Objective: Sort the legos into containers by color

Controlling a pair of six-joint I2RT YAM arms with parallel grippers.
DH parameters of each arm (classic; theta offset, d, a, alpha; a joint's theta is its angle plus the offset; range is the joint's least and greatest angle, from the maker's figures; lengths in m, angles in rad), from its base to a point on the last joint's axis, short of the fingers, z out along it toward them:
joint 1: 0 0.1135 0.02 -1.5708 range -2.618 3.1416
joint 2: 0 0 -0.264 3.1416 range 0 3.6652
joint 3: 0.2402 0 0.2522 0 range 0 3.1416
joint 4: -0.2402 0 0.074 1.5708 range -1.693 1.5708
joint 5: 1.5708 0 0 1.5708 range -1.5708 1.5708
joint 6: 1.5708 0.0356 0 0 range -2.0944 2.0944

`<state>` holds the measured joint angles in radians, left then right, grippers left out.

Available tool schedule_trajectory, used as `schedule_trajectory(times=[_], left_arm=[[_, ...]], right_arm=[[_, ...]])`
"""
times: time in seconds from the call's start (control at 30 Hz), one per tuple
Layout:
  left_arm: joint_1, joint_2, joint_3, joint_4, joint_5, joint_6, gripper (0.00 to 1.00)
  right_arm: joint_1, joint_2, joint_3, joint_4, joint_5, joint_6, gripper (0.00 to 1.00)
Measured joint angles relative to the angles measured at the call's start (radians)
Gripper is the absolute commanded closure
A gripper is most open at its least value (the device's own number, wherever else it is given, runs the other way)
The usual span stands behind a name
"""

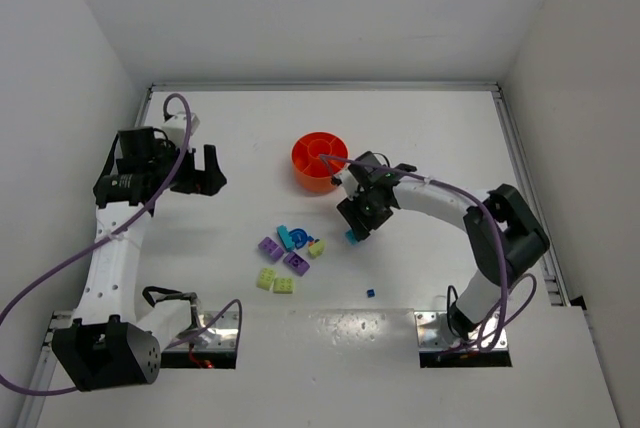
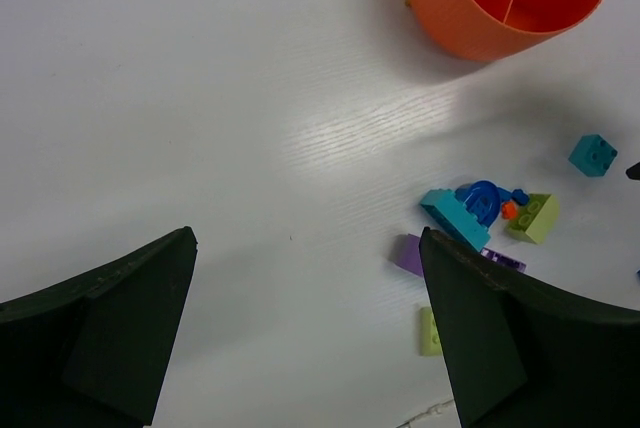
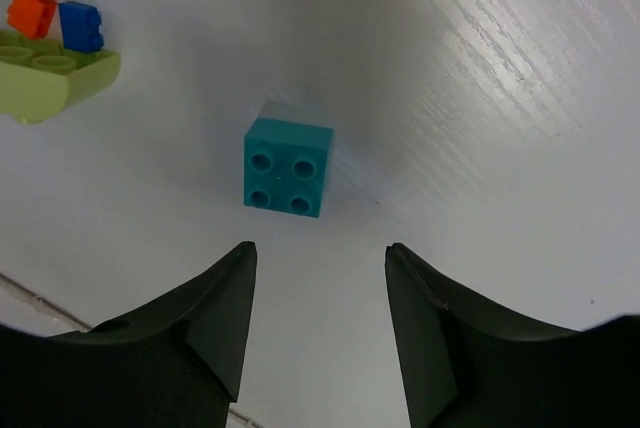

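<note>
The right hand (image 3: 320,260) is hanging low over the bench (image 1: 440,138). Its two fingers are standing partly apart and gripping nothing. The teal brick (image 3: 288,168) is lying flat, studs up, just ahead of the fingertips rather than between them.

That offset is posing the main risk. If the hand is closing where it is, it is likely catching only air. If it is dropping without first moving forward, a fingertip may be landing on the brick's edge and flicking it away.

The gap between the fingers is looking only a little wider than the brick, and the brick is sitting slightly turned against the fingers. A squeeze may therefore be catching its corners and spinning it out.

The lime brick (image 3: 50,78), with small orange and blue pieces resting against it, is lying near on one side, so a skidding teal brick could be scattering them.

The bowl (image 1: 305,176) is standing near, behind the right hand. A careless lift could be nudging it or dropping the brick into the wrong wedge.

The left hand (image 2: 307,248) is standing wide open and empty, well apart to the left. The other loose bricks (image 1: 285,253) are lying between the two arms, so both reaching there at once could be causing a collision.
</note>
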<state>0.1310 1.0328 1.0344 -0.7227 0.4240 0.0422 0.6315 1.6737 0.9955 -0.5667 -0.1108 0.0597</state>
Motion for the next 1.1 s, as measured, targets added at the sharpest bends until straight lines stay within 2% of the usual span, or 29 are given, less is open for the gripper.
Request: schedule_trajectory(times=[0.3,0.57,0.73,0.83,0.93,0.97,1.07,1.1], left_arm=[[0.000,0.000,-0.011,0.007,-0.006,-0.002,0.00],[0.000,0.017,-0.011,0.017,-0.005,-0.002,0.00],[0.000,0.019,-0.011,0.023,-0.003,-0.003,0.00],[0.000,0.026,-0.011,0.028,-0.003,-0.006,0.00],[0.000,0.035,-0.011,0.030,-0.003,-0.007,0.00],[0.000,0.037,-0.011,0.030,-0.003,-0.007,0.00],[0.000,0.041,-0.011,0.033,-0.004,-0.010,0.00],[0.000,0.041,-0.012,0.034,-0.004,-0.010,0.00]], right_arm=[[0.001,0.048,0.010,0.020,0.005,0.021,0.44],[0.015,0.089,0.050,0.024,-0.006,0.024,0.35],[0.027,0.117,0.061,0.024,-0.011,0.025,0.35],[0.034,0.145,0.071,0.024,-0.013,0.024,0.41],[0.037,0.169,0.074,0.023,-0.012,0.026,0.52],[0.038,0.170,0.076,0.021,-0.012,0.027,0.59],[0.039,0.170,0.077,0.020,-0.012,0.027,0.70],[0.039,0.170,0.077,0.021,-0.012,0.026,0.80]])
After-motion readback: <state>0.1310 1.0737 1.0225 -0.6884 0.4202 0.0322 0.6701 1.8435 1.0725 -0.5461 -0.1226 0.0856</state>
